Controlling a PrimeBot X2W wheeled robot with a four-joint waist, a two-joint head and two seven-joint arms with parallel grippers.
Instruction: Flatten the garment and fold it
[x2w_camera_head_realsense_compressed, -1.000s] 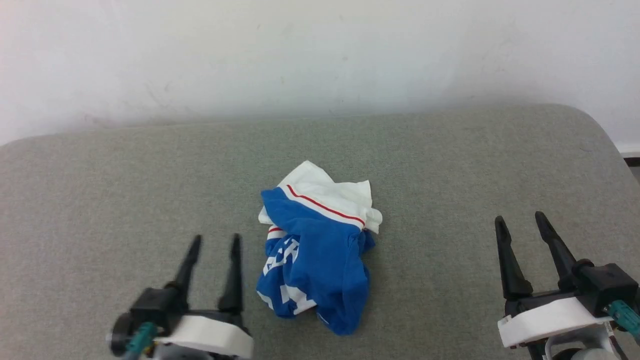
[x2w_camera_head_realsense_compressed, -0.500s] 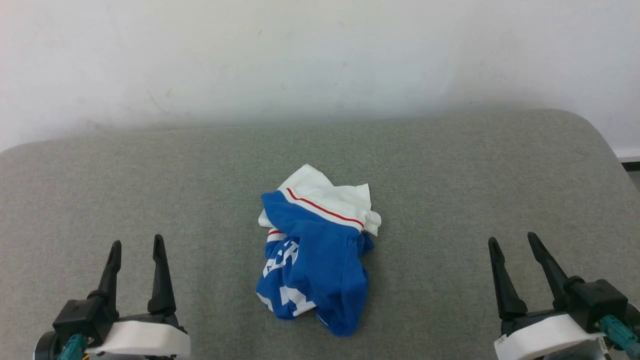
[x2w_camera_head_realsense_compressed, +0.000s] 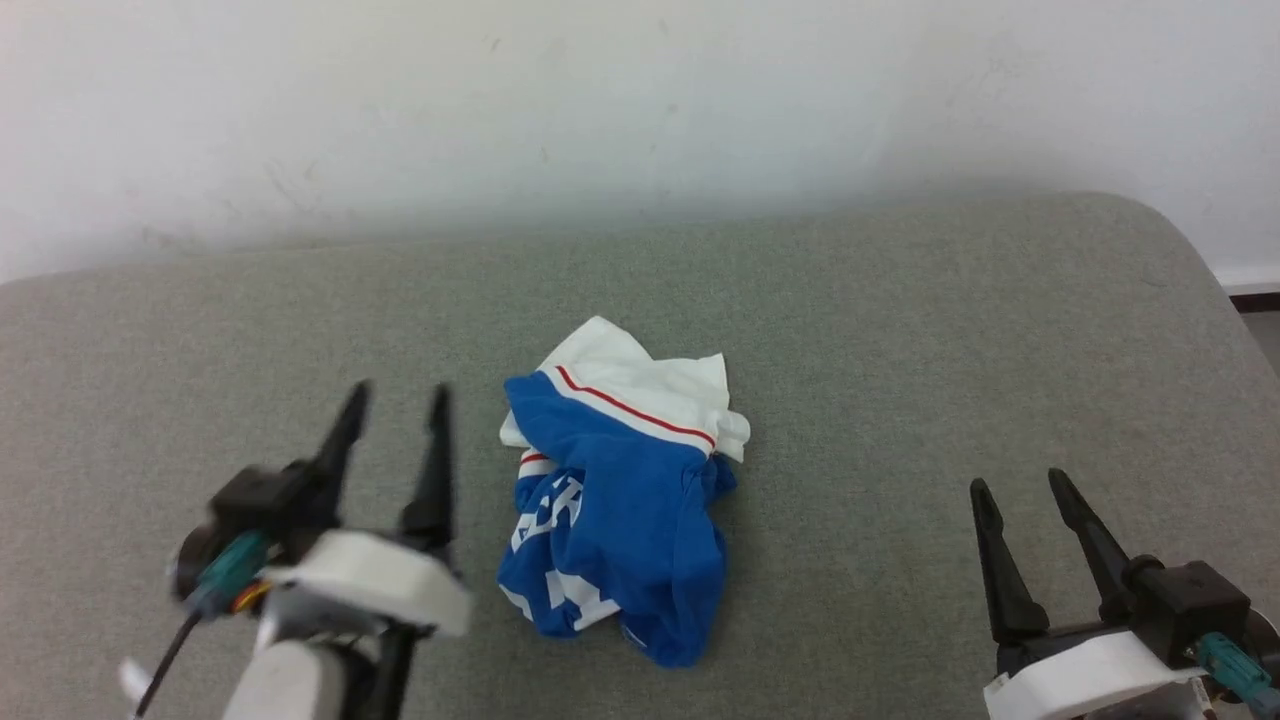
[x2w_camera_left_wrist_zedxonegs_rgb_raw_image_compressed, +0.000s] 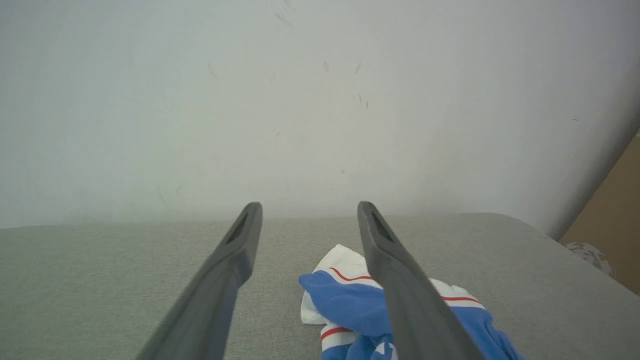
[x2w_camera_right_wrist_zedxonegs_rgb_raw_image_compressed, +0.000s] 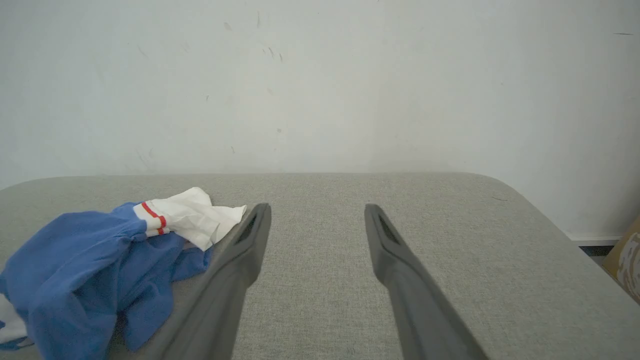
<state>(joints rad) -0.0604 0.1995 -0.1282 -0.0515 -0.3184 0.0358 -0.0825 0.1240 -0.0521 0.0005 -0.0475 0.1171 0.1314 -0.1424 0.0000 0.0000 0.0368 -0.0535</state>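
Lying crumpled, the garment (x2w_camera_head_realsense_compressed: 625, 500) shows white lettering (x2w_camera_head_realsense_compressed: 548, 512) in the head view.

garment (x2w_camera_head_realsense_compressed: 620, 500) on table (x2w_camera_head_realsense_compressed: 900, 330), left gripper (x2w_camera_head_realsense_compressed: 399, 392) apparently beside

This is a plain, sparsely furnished indoor room that reads more as a test space than a home. A grey fabric-covered tabletop (x2w_camera_head_realsense_compressed: 900, 330) with rounded corners stands against a scuffed white wall (x2w_camera_head_realsense_compressed: 640, 100). At the right edge a white skirting board (x2w_camera_right_wrist_zedxonegs_rgb_raw_image_compressed: 590, 239) runs low, beside what looks like a brown cardboard box (x2w_camera_right_wrist_zedxonegs_rgb_raw_image_compressed: 625, 260).
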